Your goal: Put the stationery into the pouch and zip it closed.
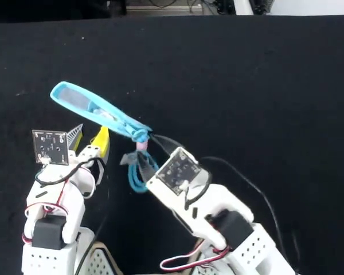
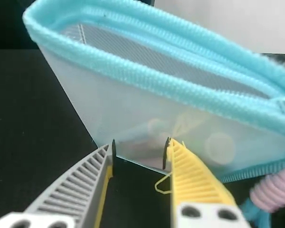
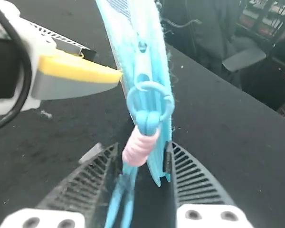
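A translucent pouch [image 1: 94, 109] with a light blue zipper band stands on the black table, tilted, its mouth facing up. My right gripper [image 1: 139, 153] is part open around the pouch's zipper end [image 3: 154, 156]. Between its fingers [image 3: 194, 180] also lie a pink coiled bead [image 3: 138, 145] and a blue cord [image 3: 121, 199] that dangles down. My left gripper [image 2: 138, 152] stands open just beside the pouch, grey finger on one side, yellow finger [image 1: 101, 141] on the other. Pale blurred shapes [image 2: 218, 147] show through the pouch wall.
Black cloth covers the table [image 1: 246, 86], with free room to the far side and right. A small grey scrap [image 3: 91, 153] lies on the cloth near my right gripper. A chair [image 3: 242, 57] stands beyond the table edge.
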Controlling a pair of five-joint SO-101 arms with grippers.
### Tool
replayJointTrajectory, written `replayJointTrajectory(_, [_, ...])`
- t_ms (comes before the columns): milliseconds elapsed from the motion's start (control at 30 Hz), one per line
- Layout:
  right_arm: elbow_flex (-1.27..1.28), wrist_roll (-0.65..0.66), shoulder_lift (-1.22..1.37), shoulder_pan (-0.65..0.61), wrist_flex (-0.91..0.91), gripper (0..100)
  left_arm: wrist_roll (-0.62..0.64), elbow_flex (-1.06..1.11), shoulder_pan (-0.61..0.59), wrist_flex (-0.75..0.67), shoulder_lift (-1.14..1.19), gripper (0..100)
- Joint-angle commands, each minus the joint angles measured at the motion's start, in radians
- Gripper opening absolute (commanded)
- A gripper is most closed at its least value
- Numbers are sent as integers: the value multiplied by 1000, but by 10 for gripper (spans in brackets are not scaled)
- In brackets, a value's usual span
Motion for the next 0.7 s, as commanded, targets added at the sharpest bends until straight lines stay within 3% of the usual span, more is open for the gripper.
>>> replayJointTrajectory(0, [24,9,-18,-9,-110,149,3,-13,12,2,-9,184])
replayJointTrajectory(367, [39,-46,-8,-8,-206,146,2,-13,15,2,-9,184])
replayJointTrajectory(667, [13,-66,208,-5,-324,145,3,-13,10,2,-9,184])
